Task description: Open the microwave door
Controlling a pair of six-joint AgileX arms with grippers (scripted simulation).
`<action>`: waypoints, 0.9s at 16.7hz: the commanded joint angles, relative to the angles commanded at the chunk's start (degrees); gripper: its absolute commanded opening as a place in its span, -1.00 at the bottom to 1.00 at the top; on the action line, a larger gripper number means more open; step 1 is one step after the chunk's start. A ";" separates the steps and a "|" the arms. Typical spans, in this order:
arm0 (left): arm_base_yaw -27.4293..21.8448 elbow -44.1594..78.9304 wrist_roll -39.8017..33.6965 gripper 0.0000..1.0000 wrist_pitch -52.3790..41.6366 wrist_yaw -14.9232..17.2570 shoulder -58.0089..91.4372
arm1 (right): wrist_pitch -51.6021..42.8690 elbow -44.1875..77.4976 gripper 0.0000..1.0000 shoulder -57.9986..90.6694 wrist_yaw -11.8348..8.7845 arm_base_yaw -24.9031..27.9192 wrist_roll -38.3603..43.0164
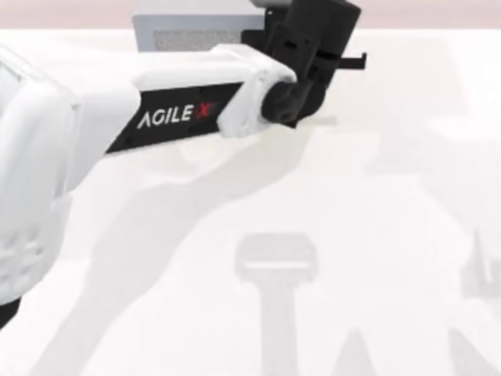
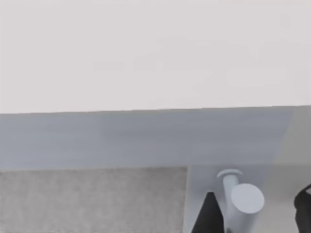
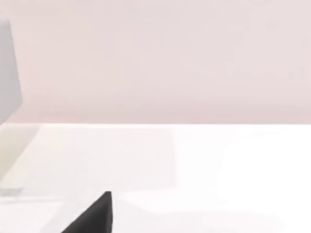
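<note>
White table (image 1: pixel 376 235), microwave (image 1: pixel 196 23) at its far edge; left hand (image 2: pixel 252 213) sits at the microwave door (image 2: pixel 92 199) with fingers apart either side of the bar handle (image 2: pixel 243 201), unclamped, so reach step, next probably close and pull; right arm out of sight.

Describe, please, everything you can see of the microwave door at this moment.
The microwave door is a flat, light-grey panel with a darker speckled mesh window, matte like painted metal. A pale round bar handle stands off its edge. In the top view only a strip of the window shows at the table's far edge, behind my left arm. The left pincer sits at the handle, one dark finger beside the bar; actual contact cannot be confirmed. How far the door is open cannot be told.
</note>
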 joint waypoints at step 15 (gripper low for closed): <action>-1.71 20.12 -5.47 -1.00 -27.06 5.87 8.16 | 0.00 0.00 1.00 0.00 0.00 0.00 0.00</action>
